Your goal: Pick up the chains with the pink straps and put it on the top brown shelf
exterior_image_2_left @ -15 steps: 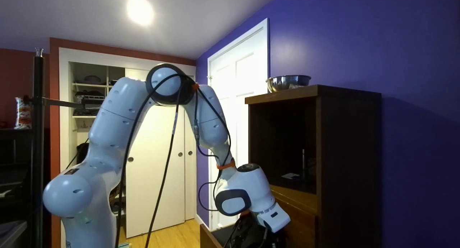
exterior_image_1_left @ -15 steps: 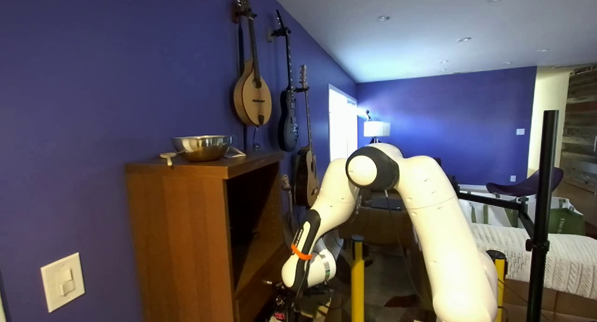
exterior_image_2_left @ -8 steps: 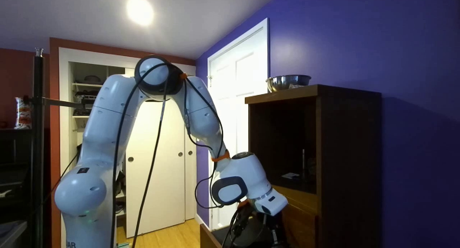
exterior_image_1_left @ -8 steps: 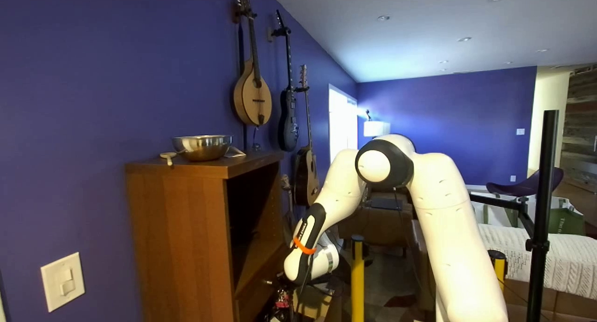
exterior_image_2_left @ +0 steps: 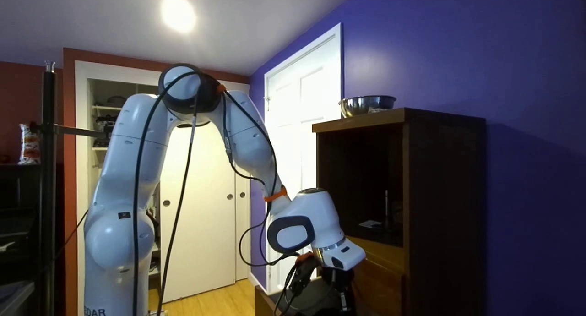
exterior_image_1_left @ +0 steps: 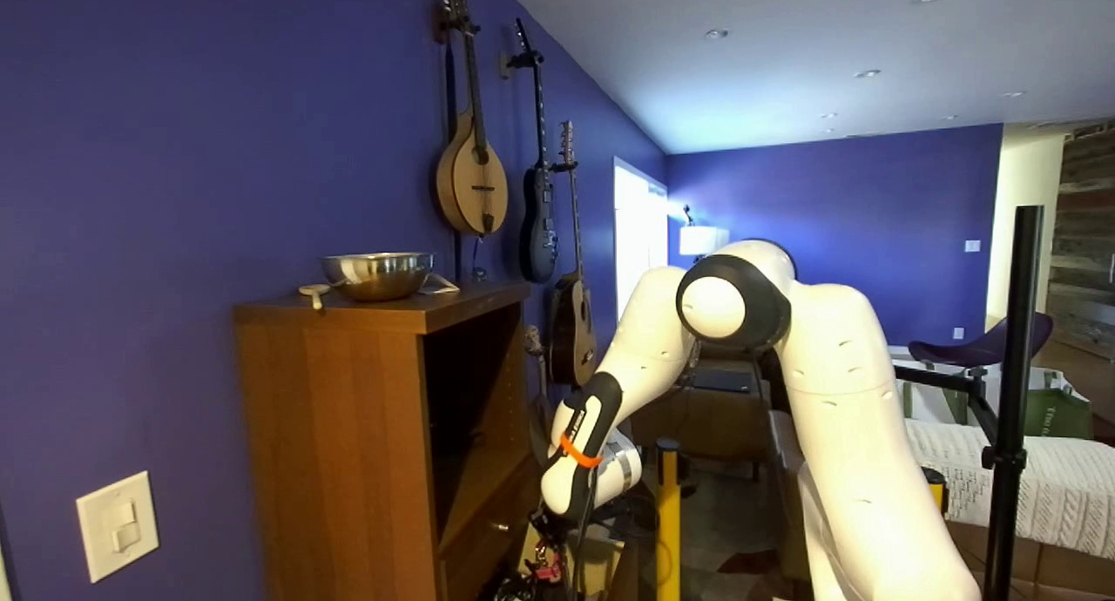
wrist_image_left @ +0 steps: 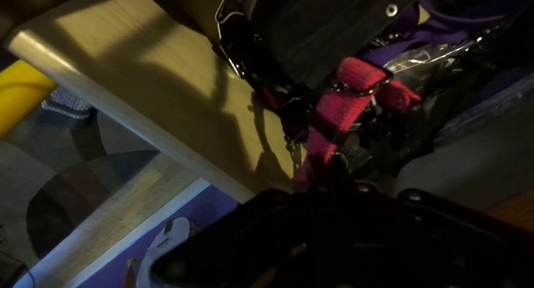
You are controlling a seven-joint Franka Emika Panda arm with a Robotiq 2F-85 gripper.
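The chains with the pink straps hang below my gripper in an exterior view [exterior_image_1_left: 547, 566]. In the wrist view the pink strap [wrist_image_left: 344, 108] runs down to the fingertips, with dark chain links beside it. My gripper [wrist_image_left: 327, 183] is very dark there; its fingers are close together and look shut on the strap. In an exterior view my gripper [exterior_image_1_left: 542, 523] is low in front of the cabinet, partly hidden by the arm. The top brown shelf [exterior_image_1_left: 477, 488] is the board inside the open cabinet, above and beside the gripper; it also shows in an exterior view [exterior_image_2_left: 357, 229].
An open drawer [exterior_image_2_left: 268, 302] with dark items and purple straps lies below the gripper; its pale side panel [wrist_image_left: 167, 112] shows in the wrist view. A metal bowl [exterior_image_1_left: 379, 277] stands on the cabinet top [exterior_image_1_left: 383, 315]. A yellow post [exterior_image_1_left: 668, 523] stands near the arm.
The arm has risen and drawn back a little from the cabinet. The gripper has moved up, and the pink straps under it have come more into view.
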